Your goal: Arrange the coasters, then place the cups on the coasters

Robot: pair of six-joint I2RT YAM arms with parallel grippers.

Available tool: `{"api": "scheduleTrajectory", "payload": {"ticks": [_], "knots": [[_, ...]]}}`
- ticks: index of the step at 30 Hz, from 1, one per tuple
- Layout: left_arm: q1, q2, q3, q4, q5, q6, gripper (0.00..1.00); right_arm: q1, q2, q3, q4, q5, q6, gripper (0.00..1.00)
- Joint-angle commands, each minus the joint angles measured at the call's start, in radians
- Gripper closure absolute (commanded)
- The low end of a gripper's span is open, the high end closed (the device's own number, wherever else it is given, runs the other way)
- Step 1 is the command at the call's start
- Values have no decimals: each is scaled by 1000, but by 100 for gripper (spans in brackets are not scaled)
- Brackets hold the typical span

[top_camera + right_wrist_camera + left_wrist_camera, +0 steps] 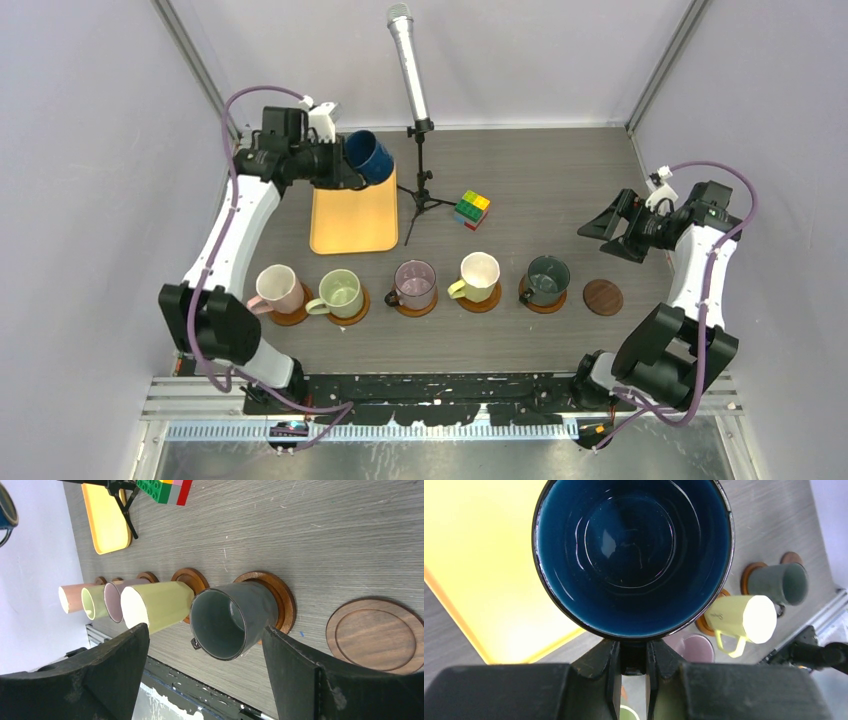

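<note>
Five mugs sit on coasters, the left gripper, clamped on the navy mug, holds it above the yellow tray, and the sixth coaster lies bare near the wide-spread right gripper.

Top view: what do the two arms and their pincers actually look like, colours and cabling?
Both match: left arm and right arm have white links between bulky black joints, each trailed by a looping purple cable. Left pincer and right pincer have matte black wedge-shaped fingers.
</note>
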Motion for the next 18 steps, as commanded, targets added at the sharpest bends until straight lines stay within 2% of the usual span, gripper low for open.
{"api": "scheduleTrajectory", "payload": {"ticks": [1, 7, 12, 16, 18], "knots": [[-3, -144, -46, 29, 109, -42, 100, -1, -58, 50, -19, 10, -10, 13], [-47, -254, -76, -72, 117, 7, 100, -1, -53, 67, -38, 27, -12, 13], [-231, -295, -50, -121, -3, 33, 100, 0, -34, 83, -35, 42, 18, 12], [-424, -242, 16, -118, -113, 22, 100, -2, -20, 126, -34, 84, 47, 12], [-489, -190, 62, -105, -121, 9, 100, -3, -20, 155, -34, 113, 63, 12]]}}
